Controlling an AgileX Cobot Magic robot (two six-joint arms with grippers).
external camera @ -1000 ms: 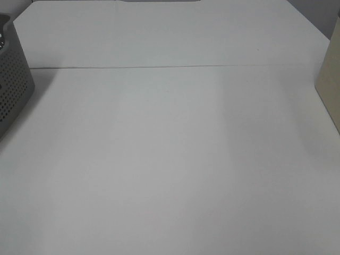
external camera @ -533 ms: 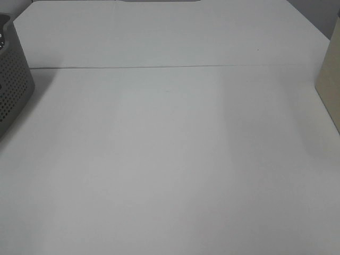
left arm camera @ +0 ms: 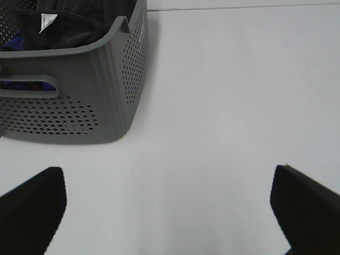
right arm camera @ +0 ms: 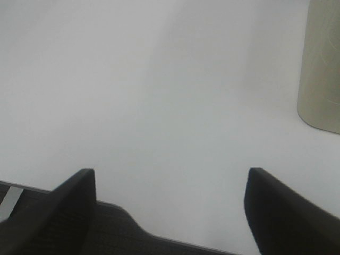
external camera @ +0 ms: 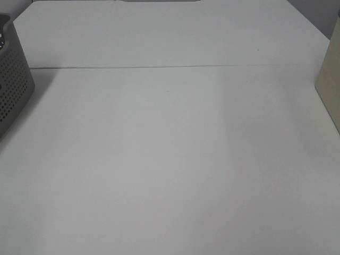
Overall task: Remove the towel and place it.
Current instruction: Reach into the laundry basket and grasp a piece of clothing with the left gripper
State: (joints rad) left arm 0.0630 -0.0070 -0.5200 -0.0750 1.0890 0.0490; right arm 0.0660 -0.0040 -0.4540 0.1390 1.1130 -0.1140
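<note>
The dark towel (left arm camera: 69, 24) lies bunched inside the grey perforated basket (left arm camera: 90, 101), with a small white label on it. In the left wrist view my left gripper (left arm camera: 170, 207) is open over bare table, a short way from the basket, with nothing between its fingers. The right wrist view has my right gripper (right arm camera: 170, 204) open near the table's front edge, also holding nothing. In the exterior high view only a corner of the basket (external camera: 13, 90) shows at the far left, and neither gripper appears there.
A beige container (external camera: 330, 85) stands at the right edge of the white table (external camera: 170, 159); it also shows in the right wrist view as the beige container (right arm camera: 321, 69). A seam (external camera: 170, 67) runs across the table toward the back.
</note>
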